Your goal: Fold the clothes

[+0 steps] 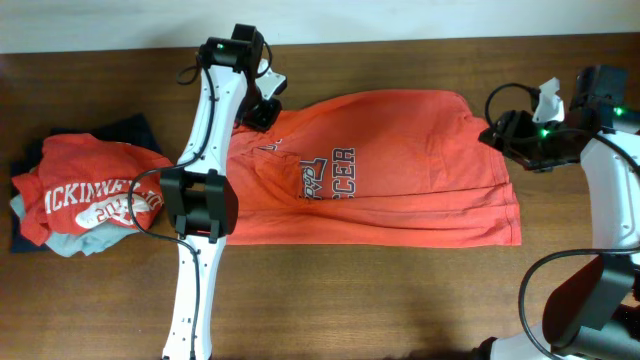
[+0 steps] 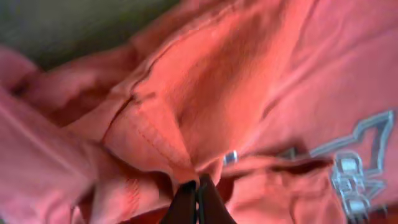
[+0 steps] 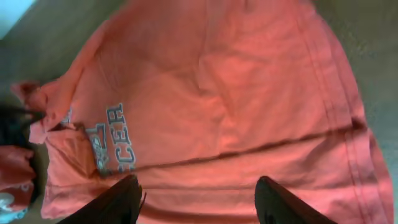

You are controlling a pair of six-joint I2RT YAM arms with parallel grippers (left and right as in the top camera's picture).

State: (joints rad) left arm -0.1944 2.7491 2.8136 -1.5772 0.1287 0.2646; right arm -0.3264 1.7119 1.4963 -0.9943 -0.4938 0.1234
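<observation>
**Jaws of left gripper (image 1: 262, 110) clenching the T-shirt (image 1: 420, 170), right gripper (image 1: 512, 135) released**

Closed left jaws are pinching a gathered fold at the shirt's collar end. From these jaws the shirt is lying lengthwise, stretching away toward the right jaws, which are standing apart over the hem end. In my judgement, the left arm is nearer for the coming fold.

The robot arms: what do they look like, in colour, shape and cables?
The left arm has slim white links and bulky black joint housings, with thin black cables. The right arm looks the same, with looping black cables. Each wrist carries a small green light. The left gripper and right gripper have dark, tapered fingers.
</observation>
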